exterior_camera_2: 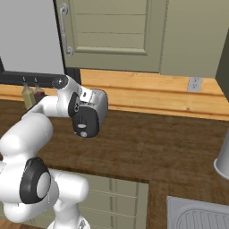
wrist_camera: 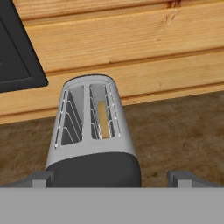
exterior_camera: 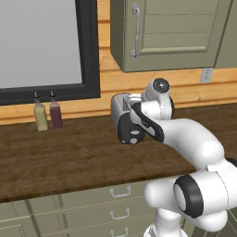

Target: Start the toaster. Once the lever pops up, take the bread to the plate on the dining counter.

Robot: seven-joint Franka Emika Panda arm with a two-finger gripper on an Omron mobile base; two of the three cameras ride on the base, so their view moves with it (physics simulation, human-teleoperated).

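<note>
I take the toaster (wrist_camera: 94, 131) as my landmark and read across it from left to right. To its left, back by the wall, two bottles (exterior_camera: 47, 115) stand on the dark worktop (exterior_camera: 69, 157), well apart from it. The toaster sits on that same worktop near the wooden wall boards, its glossy black end face turned toward me. My gripper (wrist_camera: 111, 177) hovers just above and in front of that black end, spread as wide as it goes and holding nothing; one tip shows on either side of the toaster's end.

Of the two top slots, the left one looks empty. The right one holds the bread (wrist_camera: 103, 119), a tan slice standing on edge low in the slot.

I judge I am at the first step: the toaster is not yet started. The lever (exterior_camera: 134, 140) is a small pale tab low on the black face. Next I must come down in front of that face and press the tab downward.
</note>
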